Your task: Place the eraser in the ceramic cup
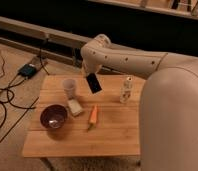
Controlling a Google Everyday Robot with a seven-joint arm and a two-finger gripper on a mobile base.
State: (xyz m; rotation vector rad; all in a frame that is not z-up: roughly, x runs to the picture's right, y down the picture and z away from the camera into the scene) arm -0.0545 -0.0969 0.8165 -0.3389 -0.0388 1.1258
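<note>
Camera view: eraser (pixel 93 83) tilted, top-left to bottom-right, in pincer (pixel 88 73) beside ceramic cup (pixel 69 88)

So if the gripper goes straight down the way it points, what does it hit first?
Probably bare table beside the ceramic cup. The gripper hangs above there, pointing down, shut on the eraser, so the eraser's lower end would touch first. Depth is unclear.
</note>
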